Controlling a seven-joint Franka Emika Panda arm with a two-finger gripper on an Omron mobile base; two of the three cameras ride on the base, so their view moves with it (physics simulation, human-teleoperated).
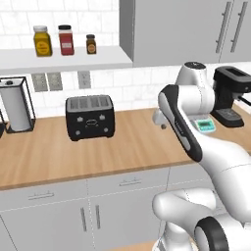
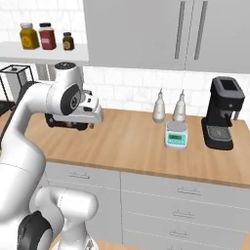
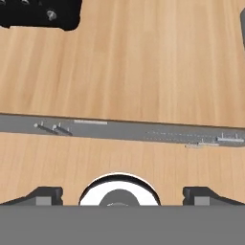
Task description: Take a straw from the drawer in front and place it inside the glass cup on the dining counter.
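Pale grey drawer (image 1: 130, 183) fronts are sitting closed just under the worktop (image 1: 98, 152) edge, so the straw is probably lying hidden inside one. The gripper (image 3: 122, 194) is hanging above that edge, looking straight down, its fingertips (image 3: 45, 195) spread wide with nothing between them, likely readying for a handle. Further back on the worktop, a black toaster (image 1: 90, 116) is standing against the tiled wall.

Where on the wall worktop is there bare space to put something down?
The widest bare patch runs between the toaster and the kitchen scale, along the worktop front. A smaller gap lies between the paper towel holder and the toaster. The right end is crowded: two shakers, scale and coffee machine.
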